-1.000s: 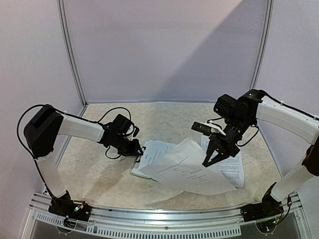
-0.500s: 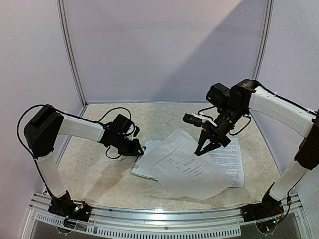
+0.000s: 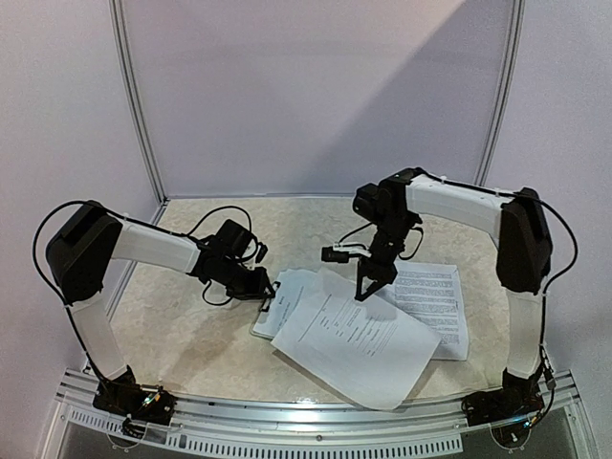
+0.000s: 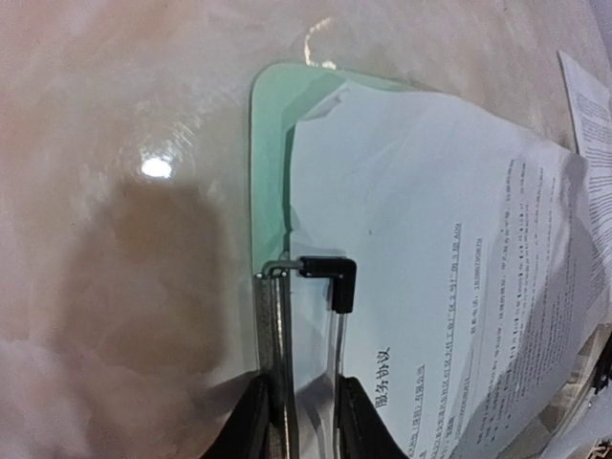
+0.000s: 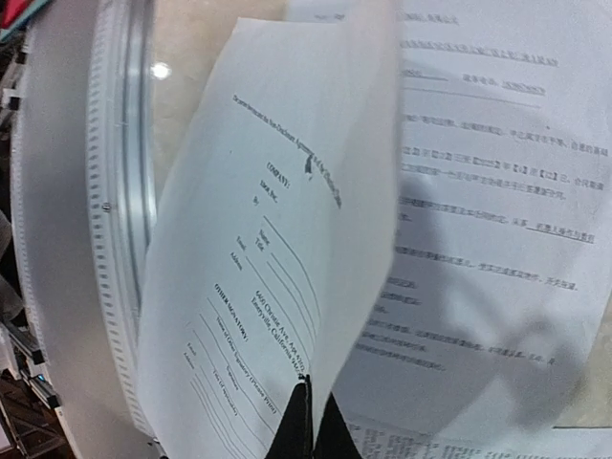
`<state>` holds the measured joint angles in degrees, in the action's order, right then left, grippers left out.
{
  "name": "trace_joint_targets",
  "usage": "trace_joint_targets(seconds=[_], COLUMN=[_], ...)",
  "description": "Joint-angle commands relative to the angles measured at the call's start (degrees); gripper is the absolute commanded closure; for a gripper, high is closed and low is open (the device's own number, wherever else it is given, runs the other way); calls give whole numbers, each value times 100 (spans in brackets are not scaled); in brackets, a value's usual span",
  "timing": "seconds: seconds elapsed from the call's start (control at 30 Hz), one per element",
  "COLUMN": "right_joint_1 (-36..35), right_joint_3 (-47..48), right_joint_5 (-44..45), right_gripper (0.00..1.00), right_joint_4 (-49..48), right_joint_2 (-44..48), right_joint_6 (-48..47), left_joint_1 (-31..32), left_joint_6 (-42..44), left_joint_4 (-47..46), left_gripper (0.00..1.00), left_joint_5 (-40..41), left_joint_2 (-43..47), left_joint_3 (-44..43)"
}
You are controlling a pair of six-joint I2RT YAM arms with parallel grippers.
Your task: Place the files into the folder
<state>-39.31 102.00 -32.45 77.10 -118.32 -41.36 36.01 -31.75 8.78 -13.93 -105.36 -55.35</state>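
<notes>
The clipboard lies flat on the tabletop, left of the middle. One sheet rests on it, leaving a pale green strip bare along the board's edge and corner. The left claw is down at that end of the board, its fingers partly closed on the metal wire of the black clip.

The right claw hangs over the middle of the tabletop with its tips pressed shut on the far edge of a second sheet. This sheet is raised and curled at the pinched edge, and the rest slopes down towards the near edge. It covers part of the paper on the clipboard.

A third sheet lies flat nearer the right edge of the tabletop, its left part tucked under the lifted one.
</notes>
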Motion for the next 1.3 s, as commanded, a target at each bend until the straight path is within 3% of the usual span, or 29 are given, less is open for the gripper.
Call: trace_joint_targets(seconds=[0.0,0.33,0.83,1.27], right_joint_1=[20,-104,-173,-182], right_joint_3=[731,1523,1690,2096], right_joint_5=[1174,1801,1348,845], right_gripper=[100,96,100,100], right_joint_4=[455,95,-636,-1019], right_joint_2=[-847,-1833,-1540,-1943], right_joint_6=[-96,-175,-14,368], left_joint_1=[126,126,143,137], left_joint_6=[-43,-51,-65,-26], left_joint_4=[441,412,361,423], left_gripper=[100,100,100,100], left_joint_5=[-68,-81,-102,-81], left_joint_2=[-236,-216,-251,-222], left_joint_3=[253,277,297,267])
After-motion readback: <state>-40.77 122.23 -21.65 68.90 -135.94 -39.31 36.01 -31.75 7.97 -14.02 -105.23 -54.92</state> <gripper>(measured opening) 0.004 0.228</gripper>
